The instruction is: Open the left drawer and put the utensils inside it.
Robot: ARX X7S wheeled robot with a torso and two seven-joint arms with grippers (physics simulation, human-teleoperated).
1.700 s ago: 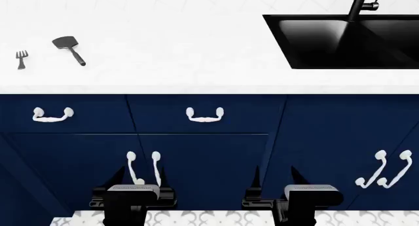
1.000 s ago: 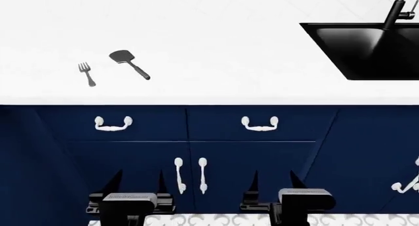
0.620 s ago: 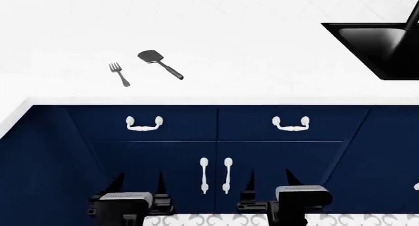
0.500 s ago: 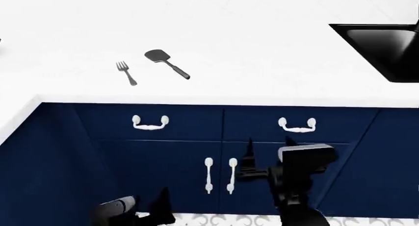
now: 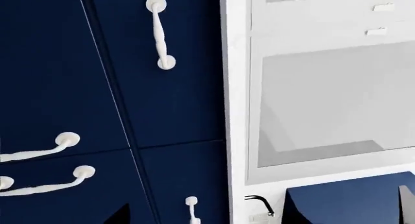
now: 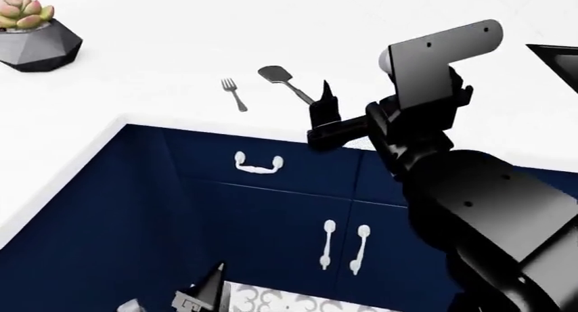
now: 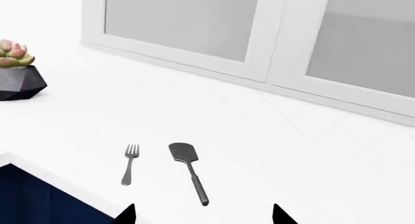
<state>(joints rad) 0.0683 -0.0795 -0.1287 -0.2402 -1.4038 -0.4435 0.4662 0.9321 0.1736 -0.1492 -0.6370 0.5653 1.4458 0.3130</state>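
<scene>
Small grey metal four-tined fork (image 6: 234, 94) and longer dark-grey spatula w/ squarish flat blade (image 6: 287, 84) lie side by side on the white desk (image 6: 135, 88), near its front edge, just apart, not touching; fork to the left, spatula to the right. Both handles point toward the near edge, spatula's angled a bit right.

Shallow navy-blue left drawer w/ white bow-shaped handle (image 6: 260, 164) sits just below the desk edge, under the utensils, front flush w/ the other fronts, i.e. closed. Below it, tall navy cabinet doors w/ two upright white handles (image 6: 345, 247).

Black right gripper (image 6: 323, 116) is raised at desk height, just right of the spatula handle in head view, above the drawer row. Right wrist view shows two dark fingertips (image 7: 126, 214) well apart w/ nothing between them: jaws wide open, empty, fork and spatula ahead of them.

Left gripper (image 6: 203, 295) is low, near the patterned floor (image 6: 271, 302), in front of the cabinet doors. Only one pointed tip shows clearly; can't tell how far its jaws are open.

Far left on the desk: grey faceted pot w/ pink-green succulent (image 6: 36, 41), well apart from the utensils.
</scene>
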